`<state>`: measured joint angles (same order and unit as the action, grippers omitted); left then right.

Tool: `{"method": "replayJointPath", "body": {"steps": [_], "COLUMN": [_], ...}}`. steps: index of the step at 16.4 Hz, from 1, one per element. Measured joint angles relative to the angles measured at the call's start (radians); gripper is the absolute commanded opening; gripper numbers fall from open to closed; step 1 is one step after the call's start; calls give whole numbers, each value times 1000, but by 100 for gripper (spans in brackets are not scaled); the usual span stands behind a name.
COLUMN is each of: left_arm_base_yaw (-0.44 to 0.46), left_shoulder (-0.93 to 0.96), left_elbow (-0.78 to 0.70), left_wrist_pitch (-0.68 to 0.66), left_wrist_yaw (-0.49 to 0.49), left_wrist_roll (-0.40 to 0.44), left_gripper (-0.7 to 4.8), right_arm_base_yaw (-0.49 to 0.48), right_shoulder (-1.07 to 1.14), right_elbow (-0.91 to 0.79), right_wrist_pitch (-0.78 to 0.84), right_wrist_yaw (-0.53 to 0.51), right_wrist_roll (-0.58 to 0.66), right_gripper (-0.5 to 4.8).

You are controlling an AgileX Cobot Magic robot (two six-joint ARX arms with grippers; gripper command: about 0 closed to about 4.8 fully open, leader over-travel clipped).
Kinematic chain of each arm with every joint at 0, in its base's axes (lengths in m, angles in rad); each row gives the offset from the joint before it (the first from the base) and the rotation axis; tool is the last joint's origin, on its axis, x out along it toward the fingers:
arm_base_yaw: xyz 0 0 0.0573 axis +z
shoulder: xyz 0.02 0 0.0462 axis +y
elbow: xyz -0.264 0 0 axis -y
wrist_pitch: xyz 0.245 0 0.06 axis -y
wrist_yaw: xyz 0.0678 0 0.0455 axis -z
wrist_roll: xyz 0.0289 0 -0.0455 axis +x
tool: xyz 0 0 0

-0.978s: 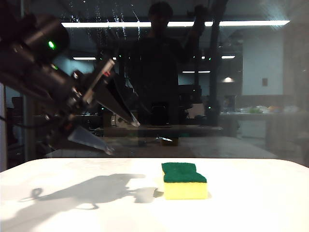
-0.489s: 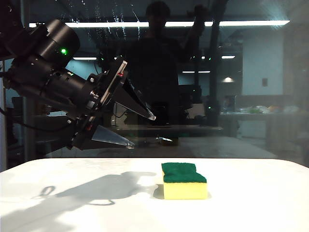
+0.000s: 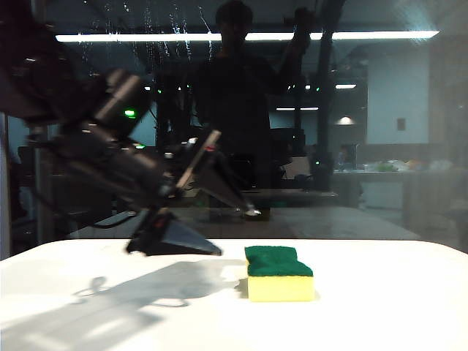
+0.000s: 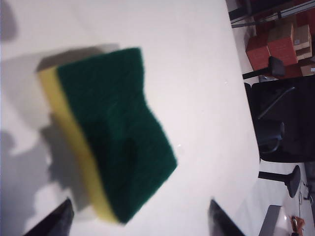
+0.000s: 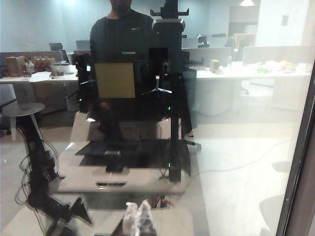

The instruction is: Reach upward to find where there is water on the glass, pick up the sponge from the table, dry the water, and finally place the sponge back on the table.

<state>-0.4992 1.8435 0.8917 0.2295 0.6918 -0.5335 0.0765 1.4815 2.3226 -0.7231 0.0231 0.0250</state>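
The yellow sponge (image 3: pixel 279 274) with its green scouring top lies on the white table (image 3: pixel 380 307), right of centre. My left gripper (image 3: pixel 235 232) slants down just left of it, open, its lower finger close to the tabletop and nothing held. In the left wrist view the sponge (image 4: pixel 113 132) lies just ahead of the open left gripper (image 4: pixel 140 226), between the lines of its two dark fingertips (image 4: pixel 58 222). Thin whitish water (image 3: pixel 150 40) streaks run down the top of the dark glass (image 3: pixel 409 146). My right gripper (image 5: pixel 138 216) faces the glass (image 5: pixel 236 147), its pale tips together.
The glass mirrors a standing person (image 3: pixel 238 110) and a long ceiling light strip (image 3: pixel 351 35). In the left wrist view the table edge (image 4: pixel 248 123) drops off to a black chair (image 4: pixel 280 123) and red boxes (image 4: pixel 278 44) on the floor.
The left arm has come down from in front of the glass and moved right, towards the sponge. Its jaws stayed open. The sponge has not moved.
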Motion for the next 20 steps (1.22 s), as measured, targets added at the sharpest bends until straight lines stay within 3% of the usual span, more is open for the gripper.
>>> {"method": "replayJointPath", "body": {"steps": [11,15,16,18,20], "left_arm_base_yaw": [-30,-68,-77,-93,-99], "left_shoulder": [178,196,202,203,213], "left_elbow": [196,216,218,221,220], "left_wrist_pitch": [-79,-136,-134,-136,-149], "left_wrist_yaw": [-26,-109,-115,-155,-180], "left_wrist_roll": [-2,1,2,3,0], "left_gripper": [349,339,312,167,86], "right_arm_base_yaw": [0,0,0,0,0], "right_shoulder": [0,0,0,0,0], "right_elbow": [0,0,0,0,0], "right_wrist_pitch": [0,0,0,-2,-2], "right_wrist_yaw": [0,0,0,0,0], "right_wrist_roll": [0,0,0,0,0], "right_gripper": [-9,-9,-9,-9,-9]}}
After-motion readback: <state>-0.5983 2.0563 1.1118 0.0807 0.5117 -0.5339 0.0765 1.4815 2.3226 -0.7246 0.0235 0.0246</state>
